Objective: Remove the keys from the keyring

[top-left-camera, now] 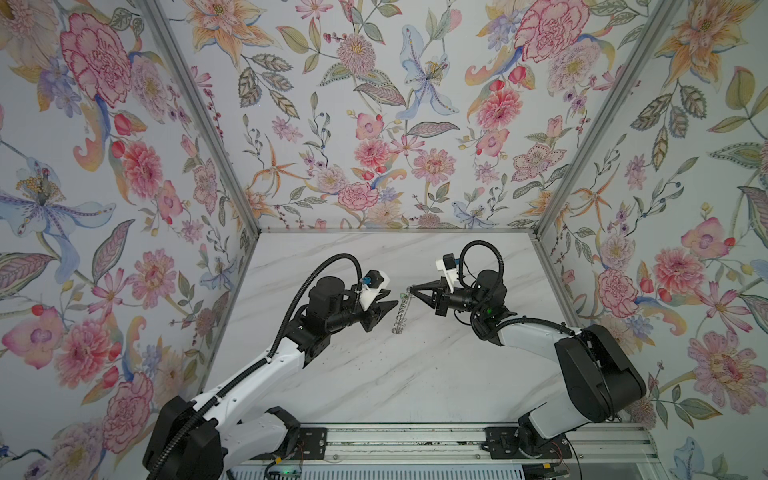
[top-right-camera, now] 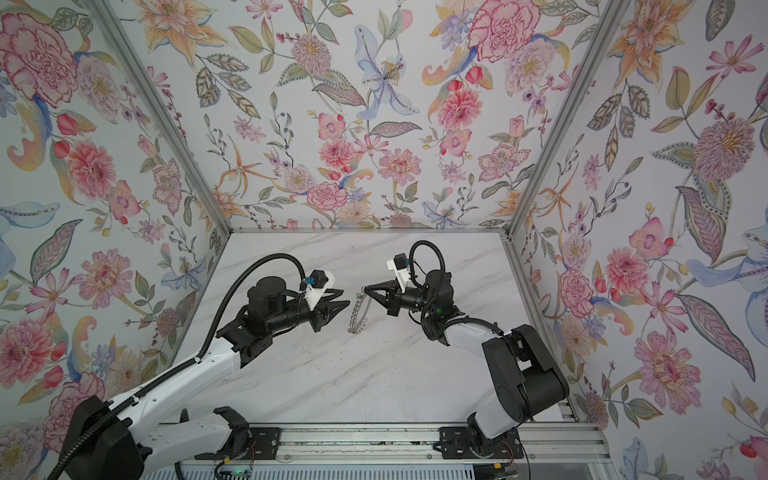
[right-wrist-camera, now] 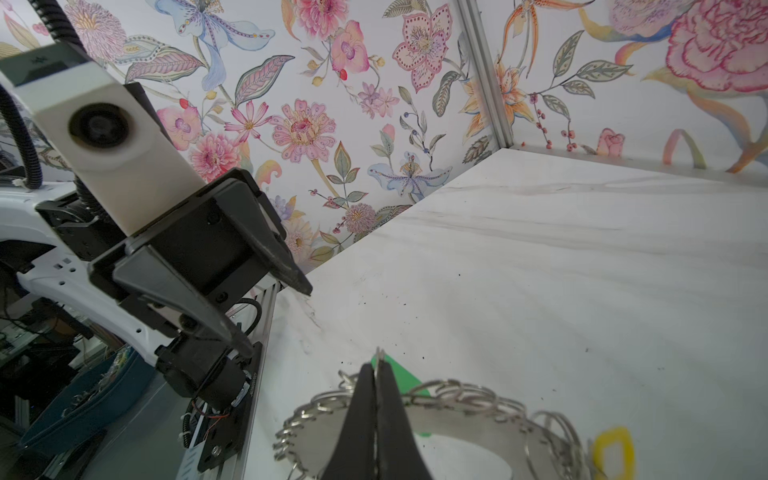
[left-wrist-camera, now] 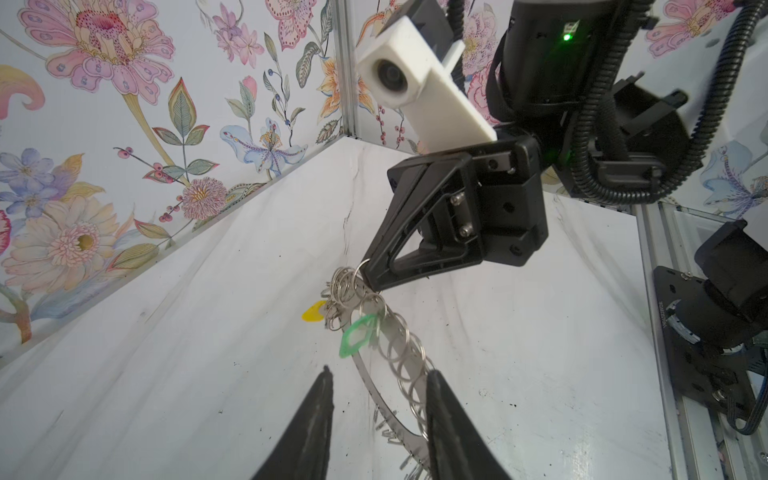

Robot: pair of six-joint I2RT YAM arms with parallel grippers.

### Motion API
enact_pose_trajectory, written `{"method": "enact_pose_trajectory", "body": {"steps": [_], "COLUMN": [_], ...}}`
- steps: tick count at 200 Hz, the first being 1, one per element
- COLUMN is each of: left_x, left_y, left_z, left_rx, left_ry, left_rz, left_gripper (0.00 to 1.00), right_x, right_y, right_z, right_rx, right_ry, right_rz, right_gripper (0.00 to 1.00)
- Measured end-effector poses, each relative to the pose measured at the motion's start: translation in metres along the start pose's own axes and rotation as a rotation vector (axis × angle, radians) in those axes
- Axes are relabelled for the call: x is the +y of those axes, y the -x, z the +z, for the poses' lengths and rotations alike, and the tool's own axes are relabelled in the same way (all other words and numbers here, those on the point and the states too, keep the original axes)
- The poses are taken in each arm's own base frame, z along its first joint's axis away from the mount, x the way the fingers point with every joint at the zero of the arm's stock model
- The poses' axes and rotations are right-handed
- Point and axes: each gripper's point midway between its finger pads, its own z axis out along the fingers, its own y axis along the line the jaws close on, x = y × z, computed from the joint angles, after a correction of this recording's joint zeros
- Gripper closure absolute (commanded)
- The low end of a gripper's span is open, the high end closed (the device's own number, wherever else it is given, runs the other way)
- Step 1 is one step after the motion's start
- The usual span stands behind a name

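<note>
The keyring [top-left-camera: 402, 313] [top-right-camera: 358, 313] hangs on edge above the marble table, a flat grey disc fringed with wire loops. My right gripper [top-left-camera: 411, 288] [right-wrist-camera: 376, 365] is shut on one wire loop at its upper end. Among the loops there hang the keys' tags, one green [left-wrist-camera: 355, 334] [right-wrist-camera: 401, 374] and one yellow [left-wrist-camera: 313, 311] [right-wrist-camera: 614, 453]; the metal keys themselves are too small to make out. My left gripper [top-left-camera: 392, 299] [left-wrist-camera: 380, 372] is open just left of the ring. In the left wrist view the ring's [left-wrist-camera: 386, 415] lower rim passes between its fingers, close to one finger.
Floral walls enclose the table [top-left-camera: 415, 374] on three sides, with aluminium posts at the back corners. An aluminium rail [top-left-camera: 415, 440] carrying both arm bases runs along the front edge. Small dark specks lie on the marble.
</note>
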Motion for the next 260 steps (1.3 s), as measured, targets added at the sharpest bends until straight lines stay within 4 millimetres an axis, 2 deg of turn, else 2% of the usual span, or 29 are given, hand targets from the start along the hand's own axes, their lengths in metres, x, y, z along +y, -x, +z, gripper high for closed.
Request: {"method": "enact_pose_trajectory", "body": {"steps": [11,35,68,113,159,225,260], "left_x": [-0.001,-0.003,-0.009,-0.017,-0.009,-0.012,-0.014], "left_y": [0.007,0.019,0.027,0.021,0.018,0.013,0.012], "left_z": [0.000,0.000,0.003,0.010,0.008,0.013,0.013], "left_rx": [-0.011,-0.033,-0.039,0.000,0.009,0.025,0.028], "left_ry": [-0.014,-0.042,-0.091,-0.177,-0.179,-0.210,-0.223], "left_rz": [-0.020,-0.061,-0.120,-0.237,-0.317,-0.365,-0.369], "left_gripper": [0.51,0.59,0.62,0.67,0.67,0.73,0.86], "right_x": [0.004,0.015,0.023,0.033,0.038,0.049,0.050], "right_y": [-0.002,-0.001,0.005,0.008,0.008,0.008,0.011], "right_z": [0.001,0.002,0.002,0.002,0.002,0.008,0.013], "right_rx": [0.017,0.043,0.057,0.071,0.081,0.090,0.091], "right_ry": [0.034,0.103,0.159,0.210,0.234,0.268,0.278], "right_rz": [0.009,0.007,-0.009,-0.024,-0.029,-0.042,-0.049], "right_gripper": [1.00,1.00,1.00,1.00,1.00,1.00,1.00]}}
